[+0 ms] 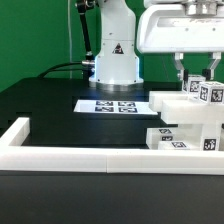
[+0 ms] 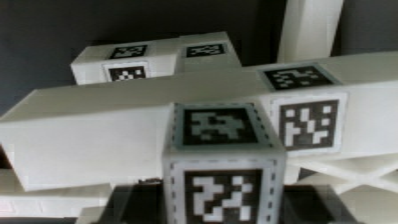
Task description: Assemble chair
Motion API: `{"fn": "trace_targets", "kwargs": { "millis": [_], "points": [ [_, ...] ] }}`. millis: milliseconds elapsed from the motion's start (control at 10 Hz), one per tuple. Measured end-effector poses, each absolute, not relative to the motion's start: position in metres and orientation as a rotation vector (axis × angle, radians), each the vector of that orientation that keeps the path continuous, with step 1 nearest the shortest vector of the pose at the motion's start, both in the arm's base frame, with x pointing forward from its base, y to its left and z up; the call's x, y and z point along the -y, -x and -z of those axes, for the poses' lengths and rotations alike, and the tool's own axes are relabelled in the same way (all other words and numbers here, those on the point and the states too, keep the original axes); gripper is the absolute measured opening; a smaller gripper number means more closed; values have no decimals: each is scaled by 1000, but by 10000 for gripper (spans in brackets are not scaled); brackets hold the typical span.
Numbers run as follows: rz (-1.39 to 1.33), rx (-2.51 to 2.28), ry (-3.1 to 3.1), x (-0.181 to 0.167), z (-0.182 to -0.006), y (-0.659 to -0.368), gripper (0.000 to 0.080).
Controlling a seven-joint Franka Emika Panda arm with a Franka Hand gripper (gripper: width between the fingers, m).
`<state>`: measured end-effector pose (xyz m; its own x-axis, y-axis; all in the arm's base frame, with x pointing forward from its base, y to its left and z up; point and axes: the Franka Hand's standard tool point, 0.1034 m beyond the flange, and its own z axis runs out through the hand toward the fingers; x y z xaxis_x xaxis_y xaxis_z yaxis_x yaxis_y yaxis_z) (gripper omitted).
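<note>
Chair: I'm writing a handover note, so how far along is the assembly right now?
Done: several white tagged parts sit as a stepped cluster at the exterior view's right, though the joints are not clear. In hand: the tool is closed on the top tagged block. Left: the tool is still at work on the top block, so the chair seems unfinished.

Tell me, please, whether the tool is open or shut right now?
Shut. In the exterior view the tool hangs over the white chair parts, its fingers closed on a tagged piece.
</note>
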<state>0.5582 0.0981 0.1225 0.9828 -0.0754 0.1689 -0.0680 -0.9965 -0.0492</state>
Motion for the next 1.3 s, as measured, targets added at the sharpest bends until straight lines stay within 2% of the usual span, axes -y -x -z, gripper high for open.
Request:
{"fn": "trace_targets", "kwargs": {
  "millis": [1300],
  "points": [
    [172,-1627,2491,-101,-122,-559,288]
  ]
}}
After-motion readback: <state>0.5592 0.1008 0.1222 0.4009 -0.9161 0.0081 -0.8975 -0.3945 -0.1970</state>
